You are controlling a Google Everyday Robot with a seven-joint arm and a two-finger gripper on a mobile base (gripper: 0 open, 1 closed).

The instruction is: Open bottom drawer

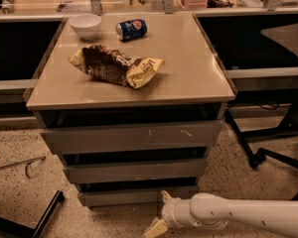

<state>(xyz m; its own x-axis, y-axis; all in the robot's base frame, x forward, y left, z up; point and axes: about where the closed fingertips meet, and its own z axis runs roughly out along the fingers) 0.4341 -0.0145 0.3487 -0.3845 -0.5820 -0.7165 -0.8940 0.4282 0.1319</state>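
Gray, flat and handleless, the bottom drawer [124, 197] sits lowest of three, just above the speckled floor [20, 202]. Over it are the middle drawer [134, 171] and the scratched top drawer [114, 139]. Its front looks pushed in, with only a dark gap above it. The gripper [155, 213] hangs low in front of the drawer's right end, on a white arm [238, 214] reaching in from the right. Its fingers are spread apart, grasping nothing. One pale fingertip [165, 196] points up at the drawer's upper edge, whether touching I cannot tell; the other points down toward the floor. On the tan top [188, 68] lie a white bowl [85, 25], a blue can [131, 29] on its side and a crumpled bag [114, 66].
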